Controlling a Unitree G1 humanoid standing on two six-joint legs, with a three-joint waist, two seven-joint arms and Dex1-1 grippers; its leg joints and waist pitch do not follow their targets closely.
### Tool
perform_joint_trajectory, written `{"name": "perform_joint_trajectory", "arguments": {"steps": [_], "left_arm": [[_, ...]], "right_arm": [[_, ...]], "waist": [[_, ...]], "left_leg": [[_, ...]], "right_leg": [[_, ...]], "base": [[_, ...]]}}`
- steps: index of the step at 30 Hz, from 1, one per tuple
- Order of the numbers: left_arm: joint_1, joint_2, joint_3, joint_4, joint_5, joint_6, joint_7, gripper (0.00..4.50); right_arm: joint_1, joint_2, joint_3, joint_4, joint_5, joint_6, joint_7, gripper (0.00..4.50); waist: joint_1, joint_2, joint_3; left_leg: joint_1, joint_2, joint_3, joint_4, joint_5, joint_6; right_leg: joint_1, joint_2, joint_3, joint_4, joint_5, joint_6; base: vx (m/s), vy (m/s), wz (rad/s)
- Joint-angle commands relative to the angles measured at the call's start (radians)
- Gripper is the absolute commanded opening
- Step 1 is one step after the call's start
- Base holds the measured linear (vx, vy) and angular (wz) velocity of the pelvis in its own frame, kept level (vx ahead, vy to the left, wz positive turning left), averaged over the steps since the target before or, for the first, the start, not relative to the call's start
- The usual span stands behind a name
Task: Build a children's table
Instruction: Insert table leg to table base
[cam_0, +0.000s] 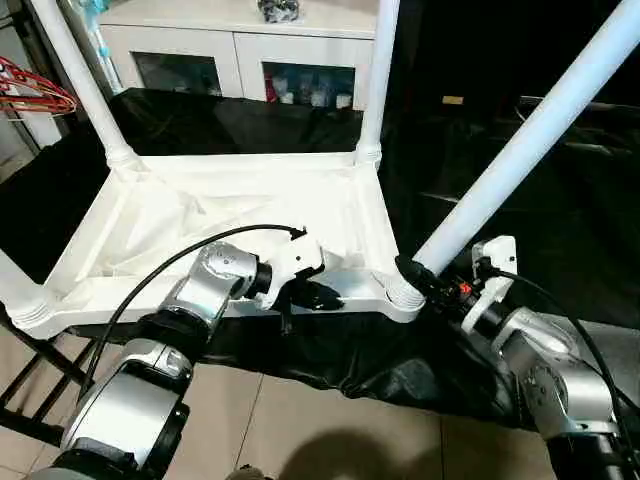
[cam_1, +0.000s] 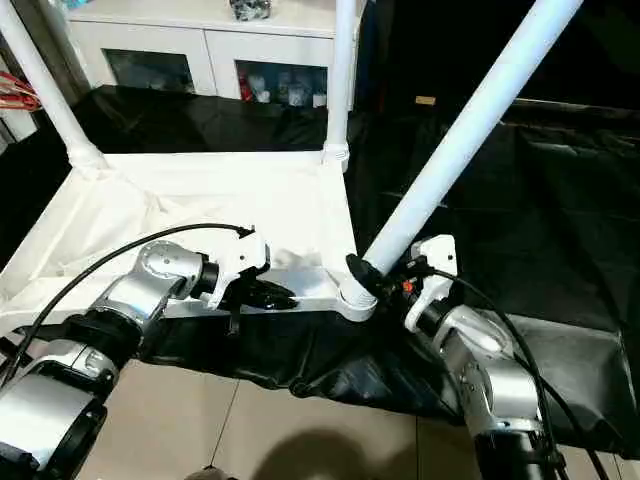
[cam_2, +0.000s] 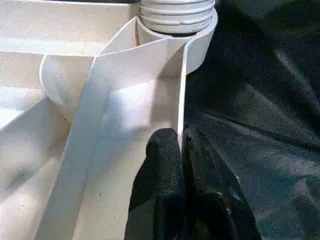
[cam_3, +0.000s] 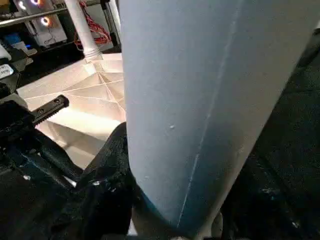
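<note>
The white table top (cam_0: 200, 220) lies upside down on a black cloth, ribbed underside up. Two legs stand upright in the far corner sockets (cam_0: 75, 80) (cam_0: 378, 70), and another rises at the near left corner (cam_0: 12, 280). A fourth leg (cam_0: 520, 150) leans to the right out of the near right socket (cam_0: 400, 295). My right gripper (cam_0: 425, 280) is shut on this leg (cam_3: 210, 100) just above the socket. My left gripper (cam_0: 318, 296) is shut on the top's thin near rim (cam_2: 181, 100) beside that socket, its fingers (cam_2: 165, 165) pinching the wall.
A white cabinet with glass doors (cam_0: 240, 50) stands behind the work. Red wire hangers (cam_0: 35, 90) hang at the far left. The black cloth (cam_0: 480, 150) spreads to the right and hangs over the front edge above a tiled floor (cam_0: 300, 420).
</note>
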Motion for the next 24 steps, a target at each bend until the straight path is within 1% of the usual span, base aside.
{"name": "perform_joint_trajectory", "arguments": {"steps": [1, 2, 3, 4, 5, 6, 7, 8, 9, 10, 11, 12, 13, 14, 15, 16, 17, 18, 19, 20, 21, 22, 23, 24], "left_arm": [[-0.028, 0.013, 0.039, -0.002, -0.022, -0.004, 0.042, 0.00], [-0.028, 0.013, 0.039, -0.002, -0.022, -0.004, 0.042, 0.00], [-0.027, 0.014, 0.038, -0.003, -0.022, -0.005, 0.041, 0.00], [-0.027, 0.014, 0.037, -0.004, -0.022, -0.005, 0.041, 0.00], [-0.025, 0.015, 0.033, -0.007, -0.020, -0.008, 0.035, 0.00], [-0.024, 0.016, 0.028, -0.009, -0.018, -0.009, 0.031, 0.00], [-0.024, 0.015, 0.027, -0.010, -0.017, -0.009, 0.030, 0.00], [-0.023, 0.016, 0.022, -0.012, -0.014, -0.010, 0.025, 0.00], [-0.023, 0.017, 0.018, -0.014, -0.011, -0.011, 0.020, 0.00], [-0.023, 0.017, 0.017, -0.014, -0.011, -0.011, 0.019, 0.00], [-0.023, 0.017, 0.016, -0.015, -0.010, -0.011, 0.018, 0.00], [-0.024, 0.019, 0.009, -0.017, -0.005, -0.014, 0.010, 0.00], [-0.023, 0.021, 0.006, -0.020, -0.003, -0.015, 0.003, 0.00], [-0.023, 0.021, 0.006, -0.020, -0.003, -0.015, 0.003, 0.00], [-0.023, 0.022, 0.004, -0.022, -0.003, -0.016, -0.001, 0.00], [-0.022, 0.024, 0.000, -0.025, -0.001, -0.017, -0.010, 0.00], [-0.022, 0.024, 0.000, -0.025, -0.001, -0.017, -0.010, 0.00], [-0.022, 0.028, -0.003, -0.028, 0.000, -0.020, -0.019, 0.00], [-0.021, 0.031, -0.006, -0.033, 0.000, -0.020, -0.026, 0.00], [-0.018, 0.037, -0.010, -0.043, -0.001, -0.020, -0.043, 0.00], [-0.017, 0.040, -0.012, -0.048, -0.003, -0.020, -0.055, 0.00], [-0.014, 0.043, -0.013, -0.056, -0.007, -0.020, -0.069, 0.00], [-0.011, 0.047, -0.014, -0.063, -0.012, -0.023, -0.087, 0.00], [-0.008, 0.052, -0.015, -0.071, -0.020, -0.026, -0.113, 0.00]], "right_arm": [[0.040, -0.024, 0.044, 0.048, -0.072, 0.032, -0.008, 1.88], [0.040, -0.024, 0.044, 0.048, -0.072, 0.032, -0.008, 1.88], [0.035, -0.031, 0.058, 0.048, -0.082, 0.034, 0.000, 1.88], [0.034, -0.033, 0.060, 0.048, -0.084, 0.034, 0.001, 1.88], [0.023, -0.045, 0.078, 0.053, -0.103, 0.034, 0.012, 1.88], [0.011, -0.059, 0.095, 0.060, -0.116, 0.036, 0.027, 1.88], [0.008, -0.062, 0.099, 0.062, -0.118, 0.037, 0.032, 1.88], [-0.003, -0.075, 0.115, 0.069, -0.128, 0.042, 0.049, 1.88], [-0.013, -0.092, 0.134, 0.074, -0.138, 0.045, 0.073, 1.88], [-0.014, -0.094, 0.136, 0.074, -0.139, 0.045, 0.075, 1.88], [-0.016, -0.098, 0.140, 0.075, -0.141, 0.046, 0.080, 1.88], [-0.030, -0.123, 0.170, 0.081, -0.155, 0.051, 0.116, 1.88], [-0.036, -0.138, 0.187, 0.082, -0.161, 0.051, 0.139, 1.88], [-0.036, -0.138, 0.187, 0.082, -0.161, 0.051, 0.139, 1.88], [-0.039, -0.146, 0.197, 0.082, -0.165, 0.050, 0.153, 1.88], [-0.046, -0.161, 0.214, 0.084, -0.175, 0.049, 0.177, 1.88], [-0.046, -0.161, 0.214, 0.084, -0.175, 0.049, 0.177, 1.88], [-0.054, -0.175, 0.230, 0.088, -0.185, 0.046, 0.201, 1.88], [-0.060, -0.188, 0.245, 0.092, -0.193, 0.043, 0.226, 1.88], [-0.071, -0.204, 0.263, 0.100, -0.200, 0.038, 0.259, 1.88], [-0.076, -0.208, 0.267, 0.105, -0.200, 0.037, 0.272, 1.88], [-0.078, -0.212, 0.270, 0.106, -0.197, 0.033, 0.286, 1.88], [-0.079, -0.215, 0.274, 0.106, -0.195, 0.030, 0.301, 1.88], [-0.080, -0.220, 0.279, 0.106, -0.193, 0.024, 0.320, 1.88]], "waist": [[0.002, 0.000, -0.055], [0.001, -0.001, -0.055], [0.001, -0.002, -0.055], [0.001, -0.002, -0.057], [0.000, -0.006, -0.057], [0.002, -0.004, -0.057], [-0.001, -0.018, -0.057], [0.001, -0.010, -0.057], [0.000, -0.010, -0.056], [-0.001, -0.017, -0.056], [-0.001, -0.014, -0.055], [-0.002, -0.014, -0.055], [-0.002, -0.016, -0.054], [-0.003, -0.021, -0.055], [-0.003, -0.018, -0.056], [-0.004, -0.023, -0.057], [-0.004, -0.022, -0.057], [-0.003, -0.024, -0.058], [-0.005, -0.029, -0.058], [-0.005, -0.030, -0.059], [-0.005, -0.028, -0.061], [-0.006, -0.032, -0.060], [-0.004, -0.031, -0.061], [-0.003, -0.034, -0.062]], "left_leg": [[0.005, -0.006, 0.002, -0.080, -0.346, 0.019], [0.004, -0.007, 0.003, -0.081, -0.341, 0.018], [0.005, -0.006, 0.002, -0.083, -0.337, 0.020], [0.003, -0.006, 0.002, -0.082, -0.329, 0.020], [0.003, -0.006, 0.002, -0.082, -0.325, 0.021], [0.002, -0.006, 0.002, -0.082, -0.313, 0.022], [0.001, -0.007, 0.005, -0.081, -0.307, 0.027], [0.002, -0.006, 0.004, -0.081, -0.299, 0.030], [0.002, -0.006, 0.004, -0.080, -0.301, 0.031], [0.001, -0.007, 0.004, -0.080, -0.294, 0.034], [0.001, -0.006, 0.005, -0.080, -0.295, 0.035], [0.003, -0.006, 0.004, -0.080, -0.297, 0.035], [0.003, -0.005, 0.005, -0.080, -0.300, 0.034], [0.001, -0.006, 0.004, -0.080, -0.290, 0.037], [0.001, -0.005, 0.005, -0.080, -0.287, 0.038], [0.002, -0.003, 0.005, -0.080, -0.285, 0.039], [0.001, -0.003, 0.004, -0.080, -0.284, 0.038], [0.001, -0.003, 0.005, -0.080, -0.279, 0.040], [0.000, -0.002, 0.006, -0.079, -0.274, 0.042], [0.000, -0.001, 0.006, -0.078, -0.265, 0.045], [0.001, 0.000, 0.007, -0.077, -0.263, 0.047], [0.000, 0.000, 0.008, -0.076, -0.256, 0.049], [0.001, -0.001, 0.009, -0.075, -0.254, 0.050], [0.001, 0.000, 0.010, -0.074, -0.246, 0.052]], "right_leg": [[0.052, -0.041, 0.025, -0.097, -0.446, -0.133], [0.053, -0.041, 0.026, -0.097, -0.440, -0.132], [0.053, -0.041, 0.026, -0.096, -0.436, -0.132], [0.055, -0.042, 0.028, -0.095, -0.426, -0.135], [0.055, -0.041, 0.028, -0.094, -0.420, -0.137], [0.057, -0.042, 0.028, -0.092, -0.412, -0.139], [0.058, -0.041, 0.028, -0.093, -0.411, -0.137], [0.057, -0.043, 0.029, -0.092, -0.417, -0.138], [0.057, -0.043, 0.028, -0.093, -0.424, -0.137], [0.057, -0.042, 0.028, -0.091, -0.428, -0.134], [0.057, -0.043, 0.028, -0.093, -0.436, -0.132], [0.055, -0.044, 0.029, -0.094, -0.446, -0.130], [0.055, -0.043, 0.029, -0.095, -0.450, -0.128], [0.058, -0.043, 0.029, -0.092, -0.443, -0.126], [0.055, -0.043, 0.030, -0.092, -0.432, -0.130], [0.055, -0.042, 0.031, -0.091, -0.412, -0.137], [0.057, -0.042, 0.030, -0.088, -0.401, -0.142], [0.058, -0.042, 0.030, -0.086, -0.379, -0.149], [0.059, -0.041, 0.031, -0.084, -0.366, -0.152], [0.060, -0.041, 0.032, -0.081, -0.341, -0.162], [0.061, -0.042, 0.033, -0.078, -0.320, -0.173], [0.061, -0.041, 0.033, -0.076, -0.297, -0.182], [0.061, -0.042, 0.032, -0.075, -0.290, -0.186], [0.062, -0.042, 0.032, -0.074, -0.278, -0.190]], "base": [[0.000, 0.000, 0.00], [0.000, 0.000, 0.00], [0.000, 0.000, 0.00], [0.000, 0.000, 0.00], [0.000, 0.000, 0.00], [0.000, 0.000, 0.00], [0.000, 0.000, 0.00], [0.000, 0.000, 0.00], [0.000, 0.000, 0.00], [0.000, 0.000, 0.00], [0.000, 0.000, 0.00], [0.000, 0.000, 0.00], [0.000, 0.000, 0.00], [0.000, 0.000, 0.00], [0.000, 0.000, 0.00], [0.000, 0.000, 0.00], [0.000, 0.000, 0.00], [0.000, 0.000, 0.00], [0.000, 0.000, 0.00], [0.000, 0.000, 0.00], [0.000, 0.000, 0.00], [0.000, 0.000, 0.00], [0.000, 0.000, 0.00], [0.000, 0.000, 0.00]]}}
